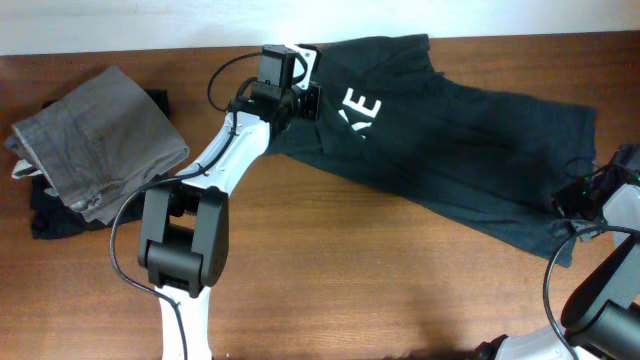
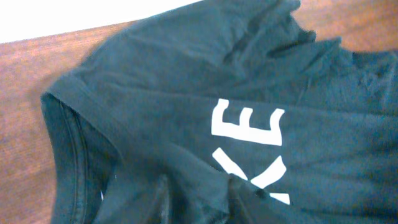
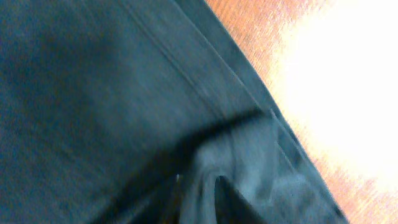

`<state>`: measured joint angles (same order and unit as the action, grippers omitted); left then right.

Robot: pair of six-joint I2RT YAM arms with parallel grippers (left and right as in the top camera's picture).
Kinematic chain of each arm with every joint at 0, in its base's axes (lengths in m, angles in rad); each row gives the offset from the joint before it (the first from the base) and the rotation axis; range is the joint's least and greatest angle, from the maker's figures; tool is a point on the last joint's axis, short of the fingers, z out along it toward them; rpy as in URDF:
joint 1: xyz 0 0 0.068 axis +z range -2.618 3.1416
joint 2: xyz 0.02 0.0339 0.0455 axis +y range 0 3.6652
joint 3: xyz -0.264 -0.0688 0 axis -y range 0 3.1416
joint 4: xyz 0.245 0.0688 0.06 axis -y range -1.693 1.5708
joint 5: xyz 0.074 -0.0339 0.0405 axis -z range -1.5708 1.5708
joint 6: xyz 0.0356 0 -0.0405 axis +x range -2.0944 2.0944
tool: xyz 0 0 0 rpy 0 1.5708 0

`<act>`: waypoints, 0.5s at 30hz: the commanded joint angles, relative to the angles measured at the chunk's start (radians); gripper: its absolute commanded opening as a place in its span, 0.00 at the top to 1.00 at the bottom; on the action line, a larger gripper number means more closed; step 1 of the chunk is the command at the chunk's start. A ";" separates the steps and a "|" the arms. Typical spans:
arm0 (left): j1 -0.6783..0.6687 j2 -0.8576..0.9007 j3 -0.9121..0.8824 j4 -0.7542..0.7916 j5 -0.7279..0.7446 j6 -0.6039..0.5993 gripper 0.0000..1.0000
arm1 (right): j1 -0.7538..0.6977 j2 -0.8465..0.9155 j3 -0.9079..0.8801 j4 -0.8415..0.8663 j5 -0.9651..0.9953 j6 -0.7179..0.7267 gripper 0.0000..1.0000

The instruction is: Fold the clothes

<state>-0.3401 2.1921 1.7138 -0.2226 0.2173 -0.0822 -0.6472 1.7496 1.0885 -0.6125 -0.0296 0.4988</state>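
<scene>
The dark charcoal T-shirt (image 1: pixel 450 130) lies stretched slantwise from the table's far middle to the right edge, with the white letters "KE" (image 1: pixel 362 107) showing. My left gripper (image 1: pixel 305 100) is at the shirt's upper left end, by the lettering. In the left wrist view the cloth (image 2: pixel 186 93) bunches into a fold at the jaws (image 2: pixel 211 199), which are opening. My right gripper (image 1: pixel 568 205) is at the shirt's lower right hem. In the right wrist view the hem (image 3: pixel 93 93) is gathered between the jaws (image 3: pixel 199 199), which are opening.
Folded grey trousers (image 1: pixel 100 140) lie at the left on a black folded garment (image 1: pixel 55 215). Bare brown wood (image 1: pixel 380 270) runs along the front. The table's far edge (image 1: pixel 150 50) is just behind the left gripper.
</scene>
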 commanded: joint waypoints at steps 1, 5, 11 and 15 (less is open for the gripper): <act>0.004 -0.003 0.039 0.020 -0.003 0.010 0.57 | 0.006 0.007 0.025 0.045 -0.043 -0.070 0.45; 0.025 -0.014 0.155 -0.074 -0.003 0.010 0.36 | 0.006 0.005 0.112 -0.011 -0.087 -0.131 0.28; 0.076 -0.014 0.341 -0.459 -0.046 0.032 0.83 | 0.006 0.005 0.299 -0.285 -0.148 -0.170 0.29; 0.099 -0.003 0.342 -0.632 -0.117 0.037 0.97 | 0.007 0.005 0.352 -0.412 -0.152 -0.170 0.36</act>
<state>-0.2592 2.1857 2.0533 -0.7925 0.1654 -0.0628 -0.6468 1.7554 1.4052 -0.9829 -0.1562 0.3462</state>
